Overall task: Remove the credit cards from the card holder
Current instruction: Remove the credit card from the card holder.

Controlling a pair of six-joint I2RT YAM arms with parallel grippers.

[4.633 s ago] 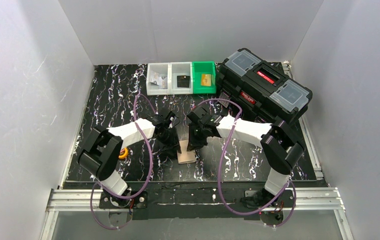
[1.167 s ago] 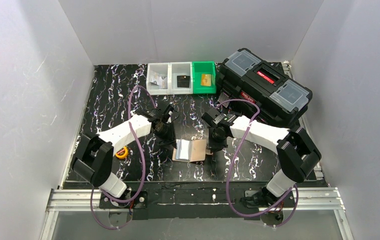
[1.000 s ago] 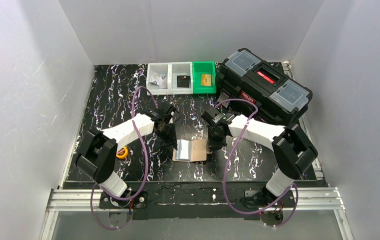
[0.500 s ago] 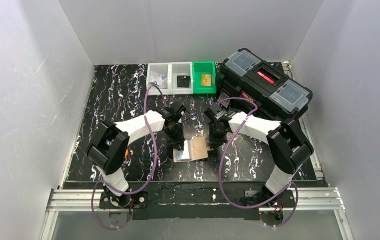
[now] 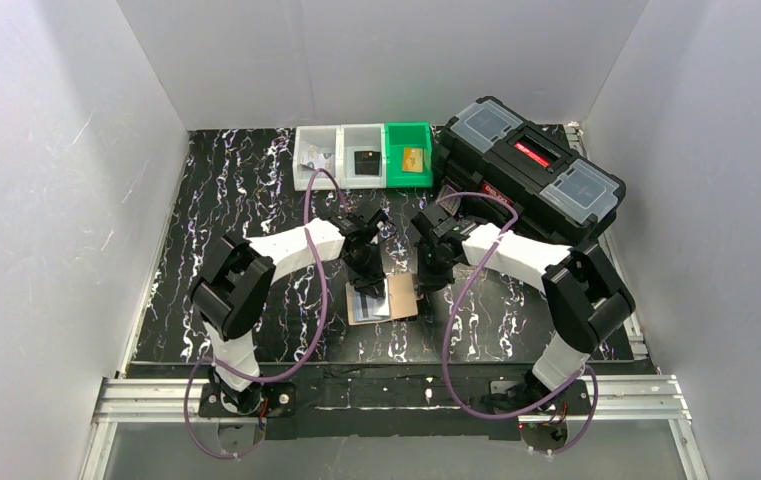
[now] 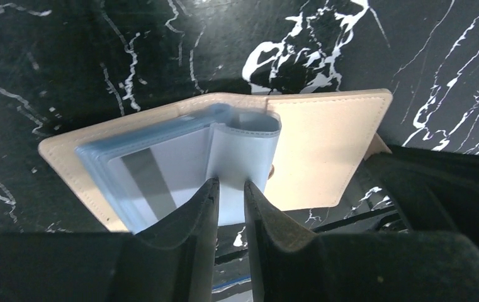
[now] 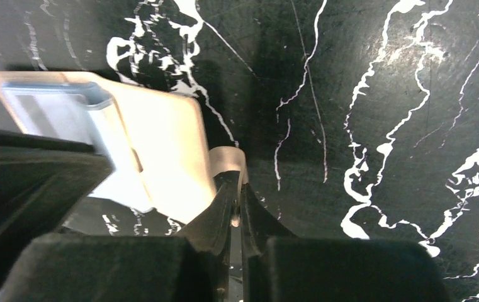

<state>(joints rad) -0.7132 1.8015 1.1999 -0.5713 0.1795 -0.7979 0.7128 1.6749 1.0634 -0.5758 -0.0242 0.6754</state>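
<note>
The cream-beige card holder lies open on the black mat, tan inside up. In the left wrist view the holder shows a clear sleeve stack holding a pale blue card with a dark stripe. My left gripper is shut on a pale blue plastic leaf that curls up from that stack; in the top view the left gripper is over the holder's left half. My right gripper is shut on the holder's snap tab at its right edge, and also shows in the top view.
Two white bins and a green bin stand at the back; a tan-gold card lies in the green one. A large black toolbox sits at the back right, close behind my right arm.
The holder went from lying closed to lying open. My left gripper moved right onto it and closed on the plastic leaf. My right gripper kept hold of the tab.
</note>
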